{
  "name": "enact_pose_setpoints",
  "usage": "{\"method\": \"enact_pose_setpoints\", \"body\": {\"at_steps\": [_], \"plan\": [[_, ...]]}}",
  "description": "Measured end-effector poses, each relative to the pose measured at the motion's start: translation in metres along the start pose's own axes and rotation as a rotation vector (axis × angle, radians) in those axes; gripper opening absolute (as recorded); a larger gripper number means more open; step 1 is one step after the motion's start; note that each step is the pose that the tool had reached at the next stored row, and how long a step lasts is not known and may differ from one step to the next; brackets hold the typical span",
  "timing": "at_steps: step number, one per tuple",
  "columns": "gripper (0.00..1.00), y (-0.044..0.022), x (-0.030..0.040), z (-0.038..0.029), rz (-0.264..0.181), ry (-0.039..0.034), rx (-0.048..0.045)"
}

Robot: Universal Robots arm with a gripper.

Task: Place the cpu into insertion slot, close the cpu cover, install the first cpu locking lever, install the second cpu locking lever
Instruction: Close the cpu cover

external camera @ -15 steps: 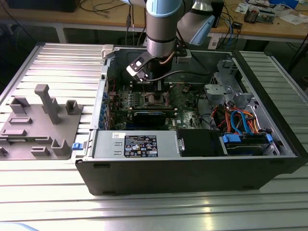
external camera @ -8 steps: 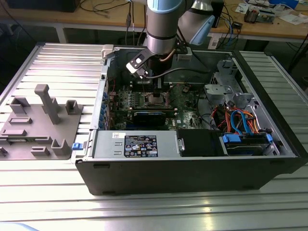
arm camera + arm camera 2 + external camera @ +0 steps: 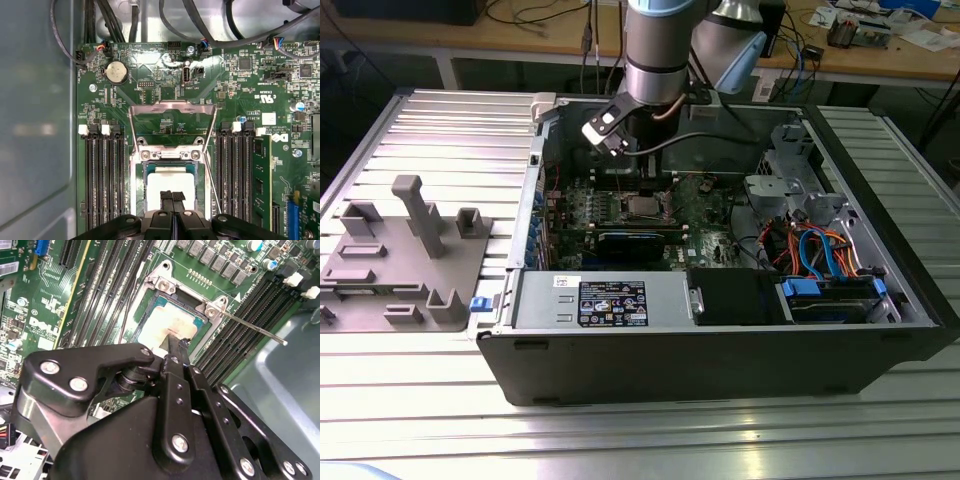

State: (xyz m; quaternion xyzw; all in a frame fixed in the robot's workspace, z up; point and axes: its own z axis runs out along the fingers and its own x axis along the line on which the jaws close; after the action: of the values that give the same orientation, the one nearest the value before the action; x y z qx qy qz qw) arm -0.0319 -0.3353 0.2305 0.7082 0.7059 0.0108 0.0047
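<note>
First wrist view: hand (image 3: 172,195), narrow, tips together, over the cpu (image 3: 169,180), one edge hidden behind it.

A silver ribbed aluminium worktop (image 3: 430,130) spreads across the foreground, and light lies in pale streaks along its near edge, brightest towards the middle. Near its left edge in the exterior view sits a grey moulded plastic fixture plate (image 3: 410,255) with upright posts. Beyond the far edge runs a long pale wooden bench (image 3: 380,35) strewn with dark cables (image 3: 535,15) and, at the exterior view's right, papers and small boxes (image 3: 880,20). The space beneath it is dark.
</note>
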Motion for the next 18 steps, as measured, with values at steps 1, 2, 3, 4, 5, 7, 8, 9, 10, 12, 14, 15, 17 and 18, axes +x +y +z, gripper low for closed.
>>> {"method": "enact_pose_setpoints", "body": {"at_steps": [1, 2, 3, 4, 5, 7, 8, 9, 10, 12, 14, 15, 17, 18], "plan": [[0.11, 0.0, 0.0, -0.001, 0.0, 0.0, 0.0], [0.11, 0.0001, 0.0, -0.0022, 0.0, 0.0, 0.0], [0.11, 0.0001, 0.0, -0.0034, 0.0, 0.0, 0.0], [0.11, 0.0001, 0.0001, -0.0054, 0.0, 0.0001, -0.0001], [0.11, 0.0002, 0.0001, -0.0081, 0.0, 0.0, 0.0], [0.11, 0.0002, 0.0001, -0.012, 0.0, 0.0, 0.0], [0.11, 0.0003, 0.0001, -0.0131, 0.0, 0.0, 0.0], [0.11, 0.0003, 0.0001, -0.0151, 0.0, 0.0, 0.0], [0.11, 0.0004, 0.0002, -0.017, 0.0, 0.0, 0.0], [0.11, 0.0005, 0.0002, -0.0214, 0.0, 0.0, -0.0001], [0.11, 0.0005, 0.0002, -0.0249, 0.0, 0.0, 0.0], [0.11, 0.0005, 0.0002, -0.0255, 0.0, -0.0001, 0.0], [0.11, 0.0006, 0.0002, -0.0267, 0.0, 0.0, 0.0], [0.11, 0.0006, 0.0003, -0.0281, 0.0, 0.0, 0.0]]}}
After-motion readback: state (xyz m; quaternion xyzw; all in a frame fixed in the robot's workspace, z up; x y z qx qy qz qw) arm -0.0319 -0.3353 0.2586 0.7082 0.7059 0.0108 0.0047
